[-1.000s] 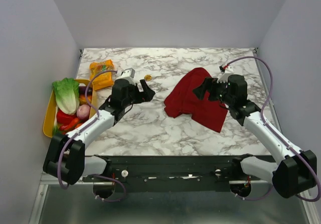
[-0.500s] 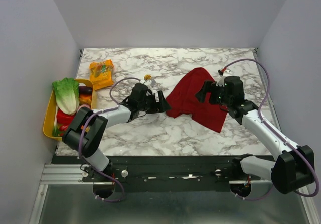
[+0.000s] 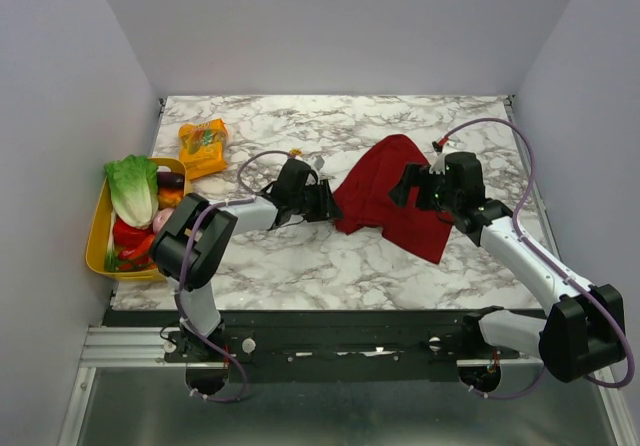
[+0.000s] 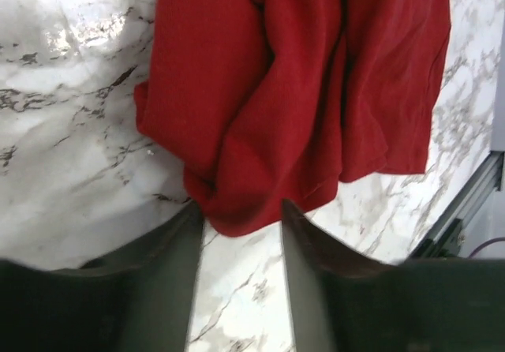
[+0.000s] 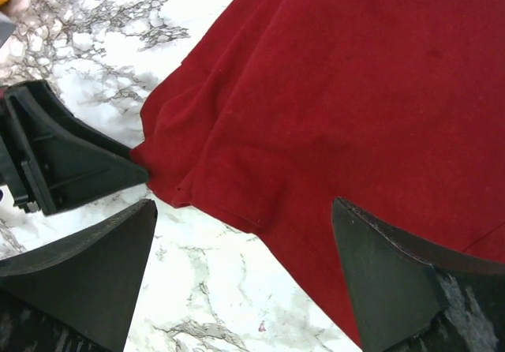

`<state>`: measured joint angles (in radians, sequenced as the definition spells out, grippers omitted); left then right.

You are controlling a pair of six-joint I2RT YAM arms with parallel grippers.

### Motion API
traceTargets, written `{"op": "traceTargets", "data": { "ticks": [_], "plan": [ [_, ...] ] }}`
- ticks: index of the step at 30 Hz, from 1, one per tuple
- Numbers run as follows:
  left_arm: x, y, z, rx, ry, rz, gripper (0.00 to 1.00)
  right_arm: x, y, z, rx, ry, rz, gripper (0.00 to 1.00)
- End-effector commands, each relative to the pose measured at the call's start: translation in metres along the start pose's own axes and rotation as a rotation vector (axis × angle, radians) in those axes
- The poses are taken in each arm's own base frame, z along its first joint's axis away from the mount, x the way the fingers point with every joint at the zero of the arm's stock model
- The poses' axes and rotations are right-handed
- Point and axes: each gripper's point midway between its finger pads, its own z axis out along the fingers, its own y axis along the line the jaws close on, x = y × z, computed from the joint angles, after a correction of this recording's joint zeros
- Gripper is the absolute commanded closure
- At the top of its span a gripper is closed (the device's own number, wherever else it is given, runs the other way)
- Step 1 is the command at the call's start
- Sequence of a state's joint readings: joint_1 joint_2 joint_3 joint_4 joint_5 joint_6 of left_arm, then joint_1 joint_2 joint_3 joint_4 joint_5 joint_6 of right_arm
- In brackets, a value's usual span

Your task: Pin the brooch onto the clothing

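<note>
The marble desk (image 3: pixel 300 256) carries a dark red T-shirt (image 3: pixel 390 201), which lies crumpled right of centre, its folds bunched toward its left edge. A yellow tray (image 3: pixel 95 236) of vegetables, with a lettuce (image 3: pixel 132 188) on top, sits at the left edge of the desk. An orange snack packet (image 3: pixel 203 146) lies just beyond the tray at the far left. The left fingers (image 3: pixel 322 202) reach low across the desk to the near-left corner of the T-shirt. In the wrist view these fingers (image 4: pixel 177 265) stand partly open. The lowest fold of cloth lies right at the gap between their tips and is not pinched. The right fingers (image 3: pixel 405 184) hang over the middle of the T-shirt. In their own wrist view they (image 5: pixel 102 265) are spread wide and hold nothing, and the cloth edge runs between them. The small gold brooch (image 3: pixel 295 153) lies bare on the desk on the far side of the left fingers, apart from the T-shirt and held by neither arm.
</note>
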<state>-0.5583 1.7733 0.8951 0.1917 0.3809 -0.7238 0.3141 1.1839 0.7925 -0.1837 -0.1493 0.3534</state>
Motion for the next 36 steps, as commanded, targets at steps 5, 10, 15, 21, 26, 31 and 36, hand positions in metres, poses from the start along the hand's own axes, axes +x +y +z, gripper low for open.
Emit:
{"op": "traceTargets", "data": {
  "ticks": [5,10,15,21,26,31,36],
  "plan": [
    [-0.027,-0.028,0.002,0.059,-0.011,0.081,0.97,0.006,-0.004,-0.005,0.025,0.022,-0.022,0.00],
    [-0.040,-0.039,-0.013,0.042,-0.031,0.130,1.00,0.010,-0.008,-0.007,0.039,0.030,-0.017,0.00],
    [-0.066,-0.071,-0.044,0.073,-0.101,0.190,1.00,0.024,-0.018,-0.006,0.079,0.068,-0.015,0.00],
    [-0.097,-0.105,-0.091,0.038,-0.157,0.286,1.00,0.039,-0.026,-0.007,0.118,0.122,-0.012,0.00],
    [-0.103,-0.106,-0.112,-0.020,-0.171,0.299,1.00,0.047,-0.035,-0.010,0.174,0.152,0.001,0.00],
    [-0.112,-0.097,-0.129,-0.098,-0.204,0.316,1.00,0.068,-0.063,-0.011,0.331,0.237,0.009,0.00],
    [-0.137,-0.109,-0.166,-0.089,-0.308,0.326,1.00,0.084,-0.080,-0.025,0.455,0.333,0.030,0.00]
  ]
}}
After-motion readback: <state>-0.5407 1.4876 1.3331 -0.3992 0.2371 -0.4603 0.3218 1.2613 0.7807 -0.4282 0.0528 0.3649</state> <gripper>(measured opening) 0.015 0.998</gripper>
